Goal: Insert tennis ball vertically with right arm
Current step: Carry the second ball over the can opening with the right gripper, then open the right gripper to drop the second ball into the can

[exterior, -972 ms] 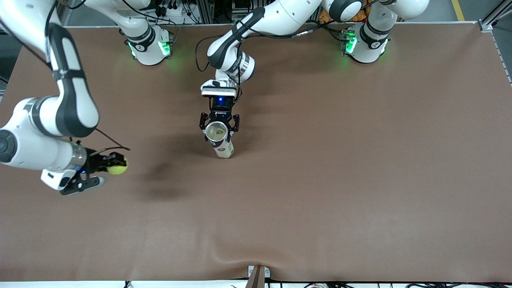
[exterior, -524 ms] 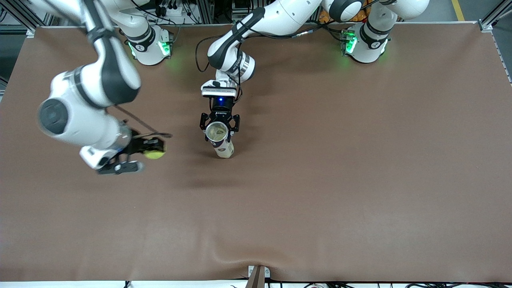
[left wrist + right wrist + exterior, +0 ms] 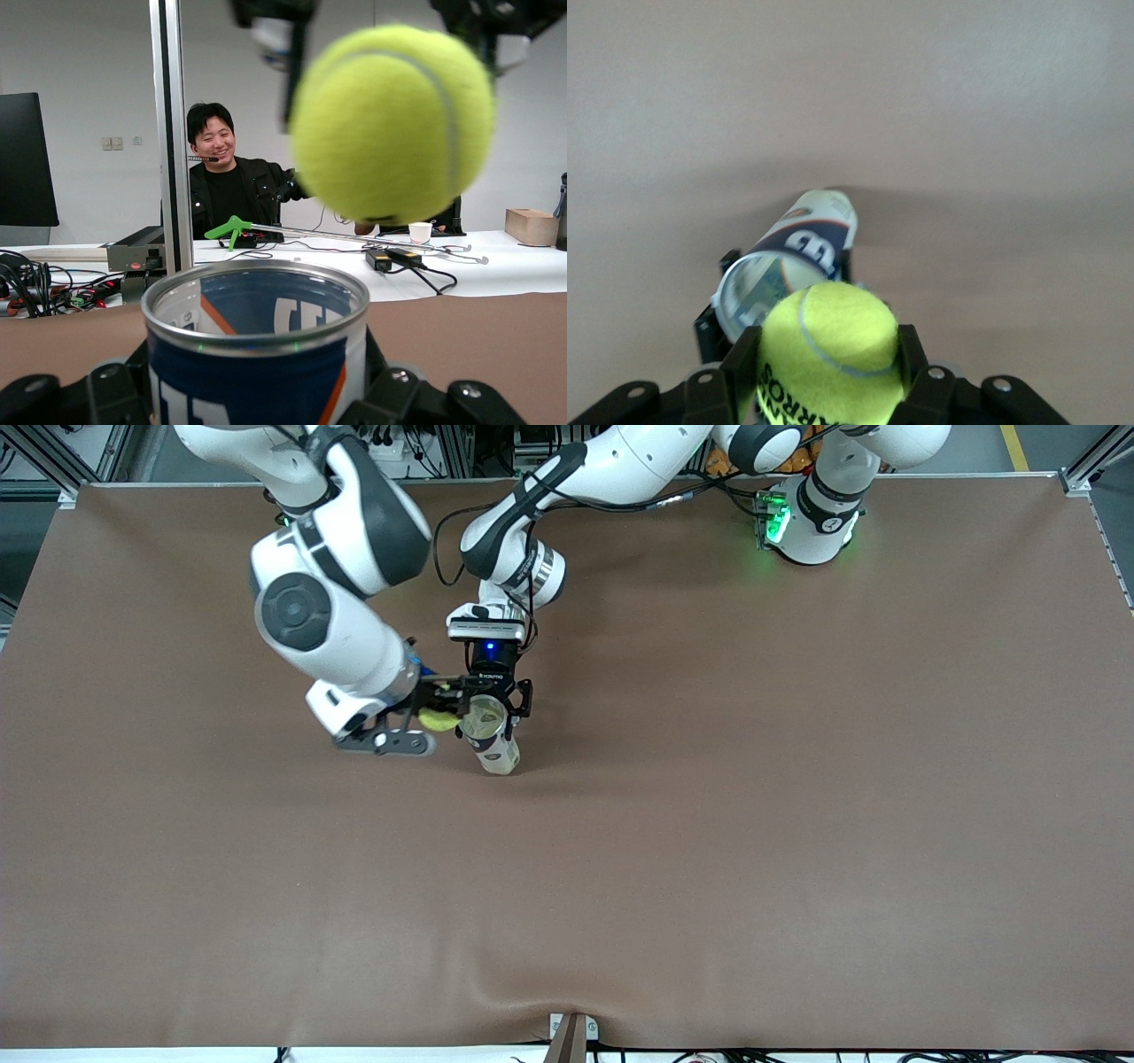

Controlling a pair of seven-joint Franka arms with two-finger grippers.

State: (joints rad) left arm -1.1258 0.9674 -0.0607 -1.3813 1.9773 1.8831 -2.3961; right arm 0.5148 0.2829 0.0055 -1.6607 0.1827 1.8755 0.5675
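A blue and white tennis ball can (image 3: 490, 737) stands upright on the brown table, its open metal rim (image 3: 257, 297) up. My left gripper (image 3: 486, 707) is shut on the can (image 3: 266, 381) near its top. My right gripper (image 3: 436, 718) is shut on a yellow-green tennis ball (image 3: 437, 718) and holds it beside the can's mouth, just toward the right arm's end. The ball (image 3: 392, 124) hangs above the rim in the left wrist view. In the right wrist view the ball (image 3: 833, 359) sits between the fingers with the can (image 3: 784, 266) below it.
The brown table cloth (image 3: 709, 824) has a raised fold at its near edge (image 3: 523, 996). A bracket (image 3: 571, 1036) sticks up at the middle of that edge. Both arm bases stand along the back.
My right arm has swung from the right arm's end of the table toward the can, carrying the ball up beside the can's mouth. The left arm and can have not moved.
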